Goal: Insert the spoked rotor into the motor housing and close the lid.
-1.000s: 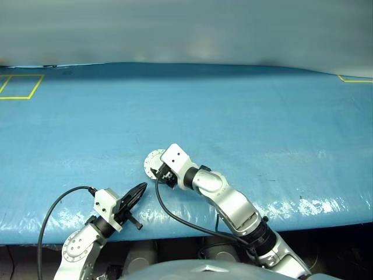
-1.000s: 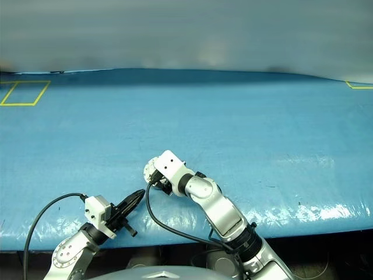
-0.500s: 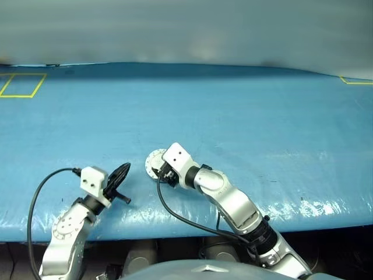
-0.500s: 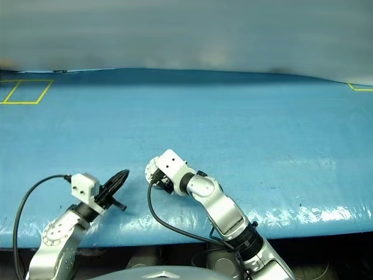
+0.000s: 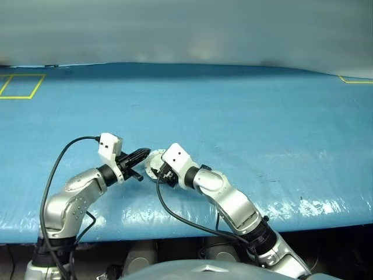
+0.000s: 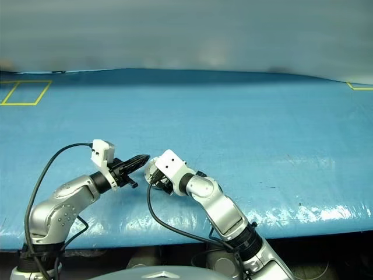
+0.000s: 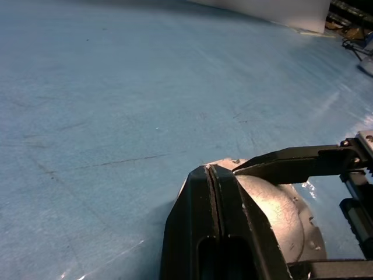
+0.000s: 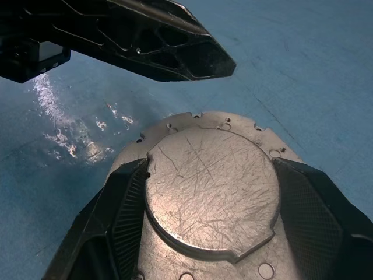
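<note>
Grey metal lid (image 8: 210, 186), plain outer face w/ raised centre circle up, sits near the front edge of the blue table (image 5: 245, 116), left of the middle. Right gripper (image 8: 213, 198) grips it, one finger each side. Left gripper (image 5: 144, 154), fingers pressed together, tip just beside the lid.

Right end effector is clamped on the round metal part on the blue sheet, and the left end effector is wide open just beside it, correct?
Not quite. The left end effector is shut, its two black fingers pressed together, as the left wrist view shows. The rest holds: the right end effector grips the round metal part on the blue sheet, with the left one just beside it.
</note>
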`<act>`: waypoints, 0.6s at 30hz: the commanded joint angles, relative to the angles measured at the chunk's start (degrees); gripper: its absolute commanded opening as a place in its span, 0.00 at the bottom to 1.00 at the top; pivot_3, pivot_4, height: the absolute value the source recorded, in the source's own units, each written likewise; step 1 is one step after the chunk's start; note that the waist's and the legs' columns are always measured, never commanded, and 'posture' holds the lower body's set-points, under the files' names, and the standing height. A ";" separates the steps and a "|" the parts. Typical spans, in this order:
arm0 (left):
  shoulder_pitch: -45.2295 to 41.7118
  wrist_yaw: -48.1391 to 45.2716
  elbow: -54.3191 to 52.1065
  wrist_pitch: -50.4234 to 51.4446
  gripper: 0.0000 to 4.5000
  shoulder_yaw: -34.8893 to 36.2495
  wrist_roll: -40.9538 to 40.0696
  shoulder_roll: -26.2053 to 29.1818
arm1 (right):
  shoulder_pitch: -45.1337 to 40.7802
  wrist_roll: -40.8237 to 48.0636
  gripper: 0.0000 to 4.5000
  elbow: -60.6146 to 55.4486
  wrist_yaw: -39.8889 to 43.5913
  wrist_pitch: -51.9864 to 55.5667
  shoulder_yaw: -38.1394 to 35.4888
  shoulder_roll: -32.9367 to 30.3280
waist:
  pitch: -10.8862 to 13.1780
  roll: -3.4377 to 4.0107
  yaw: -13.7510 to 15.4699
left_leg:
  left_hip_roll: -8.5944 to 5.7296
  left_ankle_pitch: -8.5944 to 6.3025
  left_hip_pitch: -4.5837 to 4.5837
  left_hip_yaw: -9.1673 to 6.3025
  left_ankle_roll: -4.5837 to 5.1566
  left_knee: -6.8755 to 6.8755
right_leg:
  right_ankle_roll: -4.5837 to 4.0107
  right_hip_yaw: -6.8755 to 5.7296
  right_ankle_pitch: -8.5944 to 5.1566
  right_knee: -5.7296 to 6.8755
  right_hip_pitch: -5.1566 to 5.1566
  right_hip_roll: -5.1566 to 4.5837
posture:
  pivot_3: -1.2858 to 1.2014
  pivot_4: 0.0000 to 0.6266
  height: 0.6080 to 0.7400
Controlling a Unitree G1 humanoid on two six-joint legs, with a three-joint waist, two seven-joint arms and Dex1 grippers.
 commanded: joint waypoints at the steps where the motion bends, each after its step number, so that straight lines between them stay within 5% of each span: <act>1: -1.64 -1.12 2.27 2.18 0.00 -0.56 -0.35 1.02 | 0.88 -1.20 0.67 2.20 -0.77 1.43 -0.46 -0.49 | 0.00 0.00 -0.04 | 0.00 0.00 0.00 0.00 -0.01 0.00 | 0.00 0.00 0.00 0.00 -0.01 0.01 | 0.52 0.24 1.00; 18: -4.42 -6.30 8.40 1.56 0.00 -5.27 3.48 1.14 | 1.41 -0.98 0.67 1.55 -0.60 1.83 -0.46 -0.57 | -0.02 -0.01 0.17 | -0.01 0.12 0.00 -0.03 -0.20 -0.03 | -0.02 0.00 0.02 -0.01 0.00 -0.01 | 0.52 0.24 1.00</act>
